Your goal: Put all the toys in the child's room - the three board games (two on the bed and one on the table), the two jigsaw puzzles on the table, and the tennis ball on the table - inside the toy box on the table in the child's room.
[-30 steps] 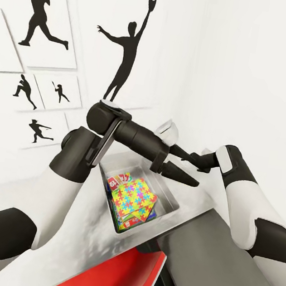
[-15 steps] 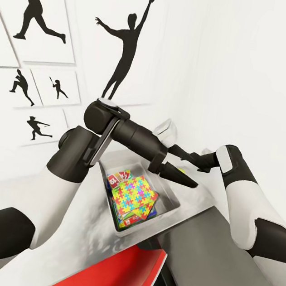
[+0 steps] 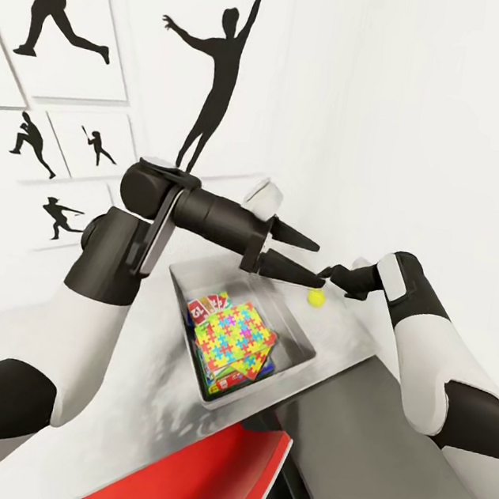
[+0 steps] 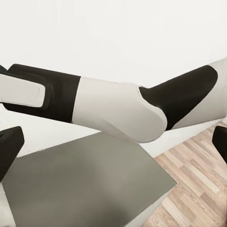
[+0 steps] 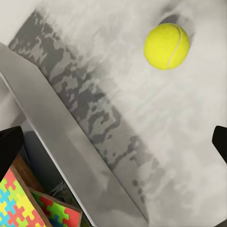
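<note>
Lifting my left claw (image 3: 300,259), its prongs spread wide and empty, off the toy box (image 3: 296,368) uncovers the tennis ball (image 3: 316,298) lying on the table (image 3: 349,332) beside the box's right wall, the last toy outside, near my open right claw (image 3: 327,273).

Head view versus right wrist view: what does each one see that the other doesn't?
Head view: black sports silhouettes on the white wall, the left hand open, a flat red thing. Right wrist view: the curved seam on the yellow tennis ball, close up. Both: that ball lying on the pale grey table beside the shallow pale grey toy box, with a multicoloured jigsaw puzzle inside.
</note>
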